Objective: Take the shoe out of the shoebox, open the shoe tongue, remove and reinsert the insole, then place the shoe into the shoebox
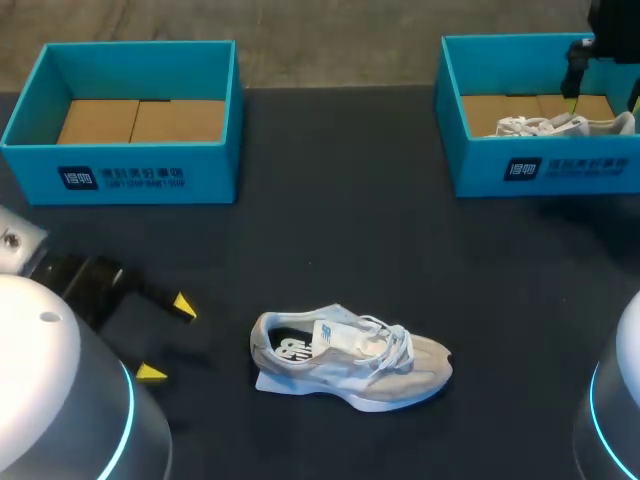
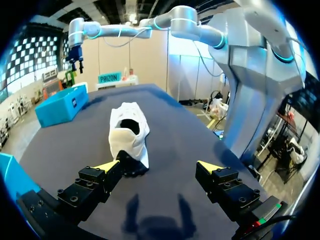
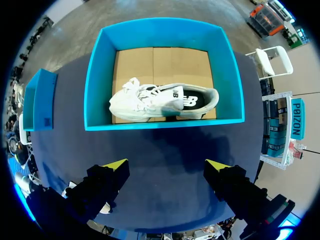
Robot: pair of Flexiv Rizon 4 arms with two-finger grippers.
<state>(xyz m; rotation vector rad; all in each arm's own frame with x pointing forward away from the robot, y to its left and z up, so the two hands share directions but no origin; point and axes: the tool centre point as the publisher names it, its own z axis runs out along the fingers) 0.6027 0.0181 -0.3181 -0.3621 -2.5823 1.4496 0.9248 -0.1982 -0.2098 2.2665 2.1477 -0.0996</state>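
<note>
The shoe [image 1: 350, 362] stands upright on its sole on the table [image 1: 330, 240], near the middle of the front edge. Its heel points to the table's left edge and its toe to the right edge. The upper is beige and grey, with white laces, a white sole and a dark insole with white print. The white tongue carries a label.

The left shoebox [image 1: 120, 170] sits at the far left corner, showing only its cardboard floor. The right shoebox [image 1: 540, 170] sits at the far right corner and holds a second shoe [image 1: 545, 125].

The left gripper [image 1: 167, 339] is near the left edge with its fingers wide apart and nothing between them. The left wrist view alone shows the shoe [image 2: 129, 132] heel-on, just ahead of one finger.

The right gripper [image 3: 167, 165] hangs above the right shoebox, fingers wide apart and holding nothing. Only its wrist view shows the whole second shoe [image 3: 162, 102], white with a dark insole, lying along the box wall nearest the gripper.
</note>
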